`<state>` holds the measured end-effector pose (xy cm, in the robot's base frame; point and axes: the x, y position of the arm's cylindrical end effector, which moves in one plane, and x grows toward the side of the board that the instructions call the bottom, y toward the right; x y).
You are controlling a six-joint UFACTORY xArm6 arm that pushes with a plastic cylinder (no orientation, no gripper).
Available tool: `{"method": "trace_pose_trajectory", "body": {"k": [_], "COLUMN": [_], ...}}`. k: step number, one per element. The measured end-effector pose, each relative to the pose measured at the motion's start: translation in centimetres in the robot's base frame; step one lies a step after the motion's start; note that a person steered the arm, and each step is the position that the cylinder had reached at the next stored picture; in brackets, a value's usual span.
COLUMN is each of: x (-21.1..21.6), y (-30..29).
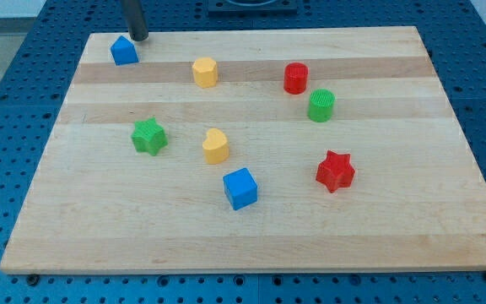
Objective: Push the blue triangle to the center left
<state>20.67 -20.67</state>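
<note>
**newbie_q:** So how far along is it, going by the one camera view?

**rodpusher:** Barely started, I'd say. The blue triangle point(124, 51) sits at the counter's point(251, 245) top left corner, nowhere near the middle of the left edge. My tip point(138, 38) is just beside it, on its upper right, maybe touching, hard to tell. Whole push down the left side is left to do.

**newbie_q:** Fingers open or closed?

**rodpusher:** No fingers here, just a plain dark rod, so nothing to report.

**newbie_q:** Materials?

**rodpusher:** Counter's pale wood planks, smooth grain. Blocks look like matte plastic: green star point(149, 136) nearest the target spot, yellow heart point(215, 146), blue cube point(240, 188), red star point(335, 171), ribbed green cylinder point(321, 105).
</note>
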Motion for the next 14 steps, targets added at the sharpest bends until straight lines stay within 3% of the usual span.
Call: {"method": "trace_pose_trajectory", "body": {"k": [1, 8, 14], "x": [2.1, 4.7, 13.5], "y": [-0.8, -4.8, -4.1]}}
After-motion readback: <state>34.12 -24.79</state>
